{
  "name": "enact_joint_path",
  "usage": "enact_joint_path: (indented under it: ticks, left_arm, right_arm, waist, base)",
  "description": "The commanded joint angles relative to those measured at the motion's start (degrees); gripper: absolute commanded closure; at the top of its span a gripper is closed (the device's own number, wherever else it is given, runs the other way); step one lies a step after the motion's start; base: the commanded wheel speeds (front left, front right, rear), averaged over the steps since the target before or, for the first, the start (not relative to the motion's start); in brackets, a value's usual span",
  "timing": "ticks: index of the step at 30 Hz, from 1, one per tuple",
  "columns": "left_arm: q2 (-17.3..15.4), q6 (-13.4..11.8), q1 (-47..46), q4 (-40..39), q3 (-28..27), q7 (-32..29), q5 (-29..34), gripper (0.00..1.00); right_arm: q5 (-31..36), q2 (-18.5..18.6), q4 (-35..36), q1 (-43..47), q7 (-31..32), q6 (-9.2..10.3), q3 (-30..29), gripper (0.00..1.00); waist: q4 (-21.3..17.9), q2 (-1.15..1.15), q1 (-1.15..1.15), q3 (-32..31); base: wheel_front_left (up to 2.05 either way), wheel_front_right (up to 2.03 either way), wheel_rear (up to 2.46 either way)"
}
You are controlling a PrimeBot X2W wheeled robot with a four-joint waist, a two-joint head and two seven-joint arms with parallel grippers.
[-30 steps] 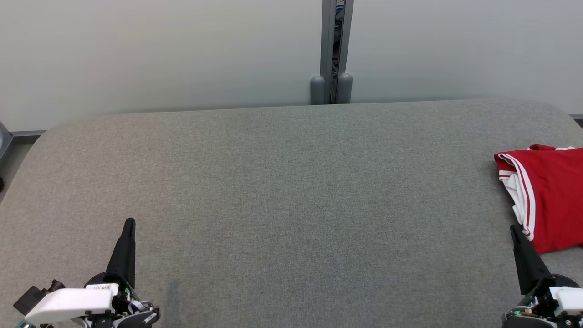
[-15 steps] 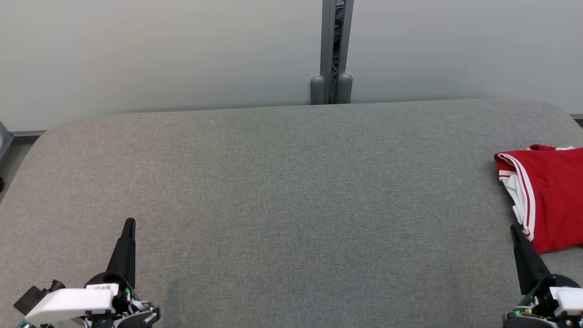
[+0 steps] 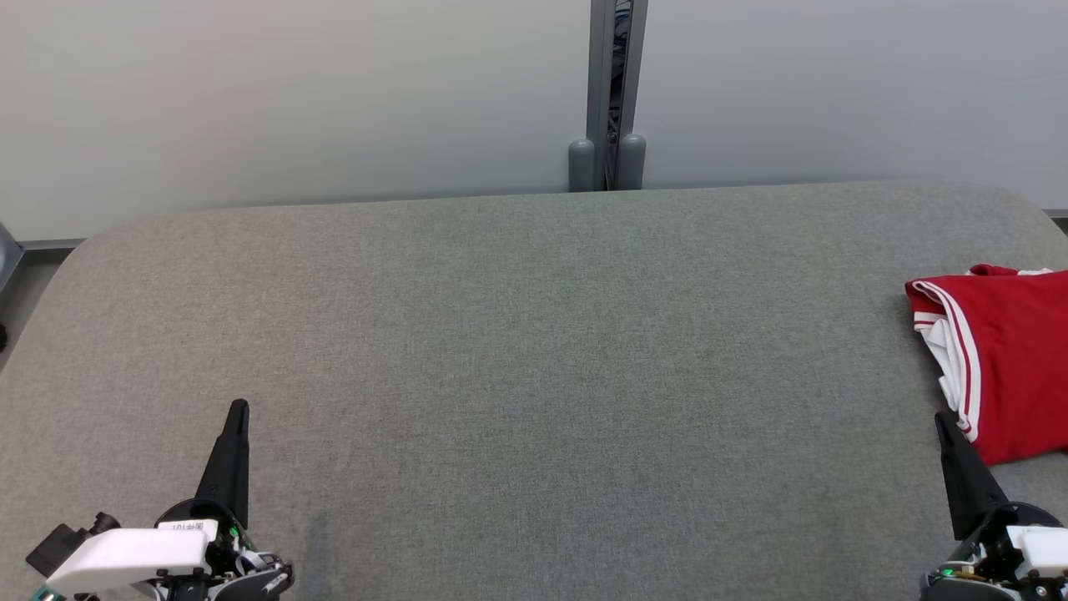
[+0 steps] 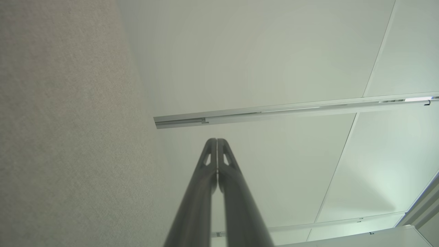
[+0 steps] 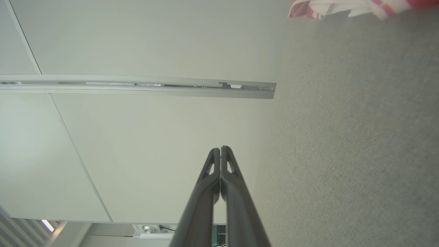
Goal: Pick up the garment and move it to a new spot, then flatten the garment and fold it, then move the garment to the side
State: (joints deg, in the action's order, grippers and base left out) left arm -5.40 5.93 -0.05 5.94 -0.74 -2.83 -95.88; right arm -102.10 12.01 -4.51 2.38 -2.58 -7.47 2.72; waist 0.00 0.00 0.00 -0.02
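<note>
Both my hands were at rest low over the grey cloth-covered desk (image 3: 534, 351) and held nothing: my left hand (image 3: 238, 409) was at the near left and my right hand (image 3: 941, 419) at the near right, each with its two dark fingers pressed tight together, tips pointing away from me. The garment (image 3: 1014, 359) lay on the far right of the desk, just beyond my right hand and partly cut off by the edge of the head view. It was a compact red heap with white-and-red striped trim and some white cloth showing along its left side. I could not be sure which step this was. The fairly straight edges made me think it was already folded and set aside, with nothing left to do. If not, my right hand would need to open and reach for its near edge.
</note>
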Motion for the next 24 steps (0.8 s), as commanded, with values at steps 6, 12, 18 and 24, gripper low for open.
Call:
enact_joint_path:
  ticks: [6, 12, 18, 24]
  left_arm:
    - [-0.19, 0.01, 0.27, -0.03, -0.27, -0.15, 0.27, 1.0]
    - [-0.15, 0.01, 0.27, -0.03, -0.33, -0.17, 0.35, 1.0]
    - [-0.12, 0.0, 0.27, -0.03, -0.39, -0.24, 0.43, 1.0]
    - [-0.07, -0.01, 0.27, -0.03, -0.44, -0.3, 0.49, 1.0]
  right_arm:
    - [-0.49, 0.4, 0.07, 0.33, -0.29, -0.03, 0.07, 1.0]
    - [-0.44, 0.44, 0.09, 0.33, -0.36, -0.03, 0.13, 1.0]
    - [-0.5, 0.49, 0.11, 0.33, -0.31, -0.04, 0.18, 1.0]
    - [-0.5, 0.52, 0.14, 0.33, -0.38, -0.04, 0.22, 1.0]
  waist:
    - [0.0, 0.0, 0.0, 0.0]
    - [0.0, 0.0, 0.0, 0.0]
    - [0.0, 0.0, 0.0, 0.0]
    - [0.0, 0.0, 0.0, 0.0]
  base:
    - [0.0, 0.0, 0.0]
    - [0.0, 0.0, 0.0]
    - [0.0, 0.0, 0.0]
    - [0.0, 0.0, 0.0]
